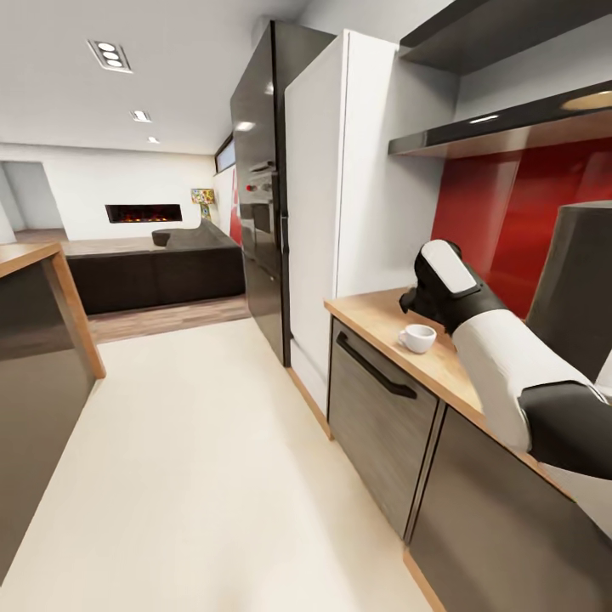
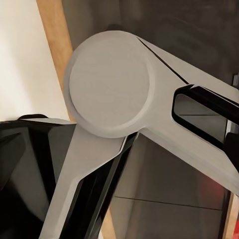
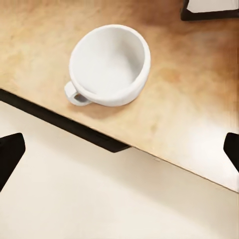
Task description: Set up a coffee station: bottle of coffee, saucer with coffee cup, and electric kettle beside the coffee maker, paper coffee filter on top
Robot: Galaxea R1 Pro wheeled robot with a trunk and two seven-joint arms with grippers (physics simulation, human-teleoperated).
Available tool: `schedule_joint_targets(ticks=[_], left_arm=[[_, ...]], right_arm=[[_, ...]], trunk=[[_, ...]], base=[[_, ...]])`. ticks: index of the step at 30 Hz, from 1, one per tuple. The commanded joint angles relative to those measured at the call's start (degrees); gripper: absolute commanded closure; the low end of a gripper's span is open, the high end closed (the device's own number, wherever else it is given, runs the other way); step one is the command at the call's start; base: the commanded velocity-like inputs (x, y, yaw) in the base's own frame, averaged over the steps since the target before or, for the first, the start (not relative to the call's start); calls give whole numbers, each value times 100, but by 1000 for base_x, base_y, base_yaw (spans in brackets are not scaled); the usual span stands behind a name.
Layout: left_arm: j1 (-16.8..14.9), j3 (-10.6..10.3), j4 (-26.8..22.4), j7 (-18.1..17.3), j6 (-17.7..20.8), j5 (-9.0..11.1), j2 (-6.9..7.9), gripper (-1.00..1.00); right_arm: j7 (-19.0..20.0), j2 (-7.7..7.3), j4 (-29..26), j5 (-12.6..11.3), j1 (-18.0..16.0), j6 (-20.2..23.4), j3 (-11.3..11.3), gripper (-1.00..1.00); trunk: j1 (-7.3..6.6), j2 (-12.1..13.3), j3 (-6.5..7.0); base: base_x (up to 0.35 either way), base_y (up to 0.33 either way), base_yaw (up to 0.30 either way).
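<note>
Right arm (image 1: 510, 365), white and black, reaches over the light wooden worktop (image 1: 374, 316). Right gripper (image 3: 119, 149): jaws spread wide, nothing between them, only the two dark fingertips (image 3: 10, 154) show at the frame edges of the right wrist view. It hangs above the worktop's front edge, near the small white ceramic coffee cup (image 3: 109, 65). Cup stands upright on the bare worktop, empty, handle pointing toward the front edge. In the head view the cup (image 1: 417, 337) sits just above the grey dishwasher front with black bar handle (image 1: 375, 367). Left wrist view shows grey arm links; left jaws: cannot tell. Further back: red glossy backsplash (image 1: 510, 212), tall black fridge (image 1: 259, 187), dark sofa (image 1: 153, 268).
</note>
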Motion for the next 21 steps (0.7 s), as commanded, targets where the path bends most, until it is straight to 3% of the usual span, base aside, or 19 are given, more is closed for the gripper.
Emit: schedule_joint_targets(ticks=[1, 5, 11, 17, 21], left_arm=[[-3, -49, -2, -15, 18, 43, 1, -100], [-3, -48, -3, -15, 18, 41, 1, -100], [-3, -49, -3, -15, 18, 41, 1, -100], [-3, -46, -3, -15, 18, 40, 1, -100], [-3, -47, -3, -15, 18, 41, 5, -100]], right_arm=[[-44, -15, -1, -53, -3, 55, 41, -100], [-39, -30, 200, 11, 5, 46, 39, -100], [-28, -34, 326, 320, 37, -186, 38, -100], [-26, -37, 349, 349, 56, -236, 38, -100], [-17, -129, 487, 355, 61, -252, 38, -100]], trunk=[[0, -3, -6], [0, -3, -6], [0, -3, -6], [0, -3, -6], [0, -3, -6]], base=[[34, 0, 0], [201, 0, 0], [87, 0, 0], [150, 0, 0], [39, 0, 0]])
